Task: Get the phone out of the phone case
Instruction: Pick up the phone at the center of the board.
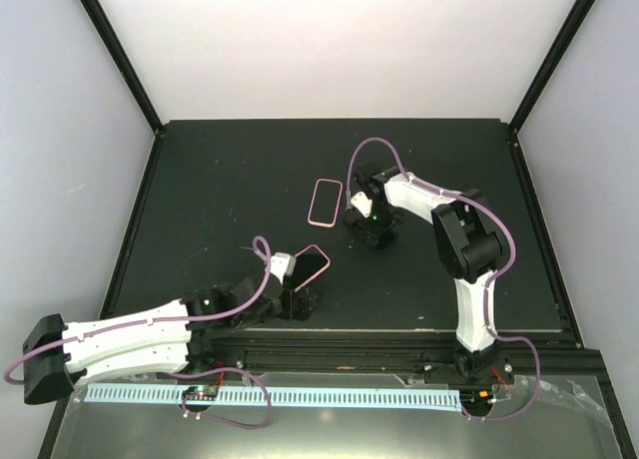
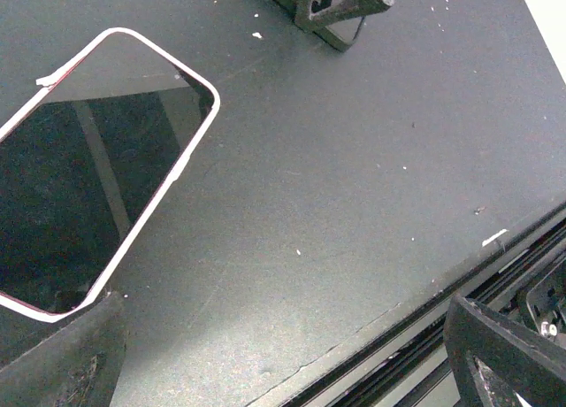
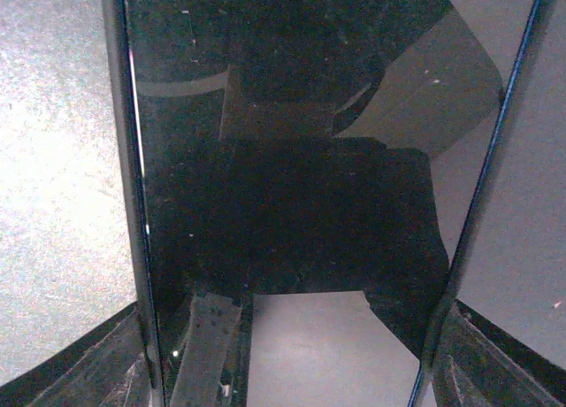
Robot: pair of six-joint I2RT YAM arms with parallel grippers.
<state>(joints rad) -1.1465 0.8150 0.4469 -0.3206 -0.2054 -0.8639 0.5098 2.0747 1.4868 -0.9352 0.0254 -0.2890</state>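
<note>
A: Right pincer (image 1: 359, 216) status?
B: Spread wide and down on the table (image 1: 220, 180), just right of the pink case (image 1: 324, 202) in the top view. Its wrist view shows a dark glossy phone (image 3: 292, 203) filling the gap. The fingers (image 3: 84, 372) sit right at the phone's two long edges. Can't tell if they press it or only flank it.
A: Is the phone visible from above?
B: No, the pincer covers it. It only shows in the wrist view.
A: Left pincer (image 2: 283, 372)?
B: Fully spread, with nothing but bare table between the fingers. It's on the near side of the pink case, toward the arm bases. A pink-rimmed phone (image 2: 80, 186) lies flat between it and the case, screen up. That phone's near corner is at the pincer's left finger, and I can't tell if they touch.
A: Is the pink case empty?
B: Looks it from above: a pink outline with a dark inside like the table. It lies flat and clear of both pincers.
A: Counts?
B: Two pincers, two pink-rimmed items, one bare dark phone.
</note>
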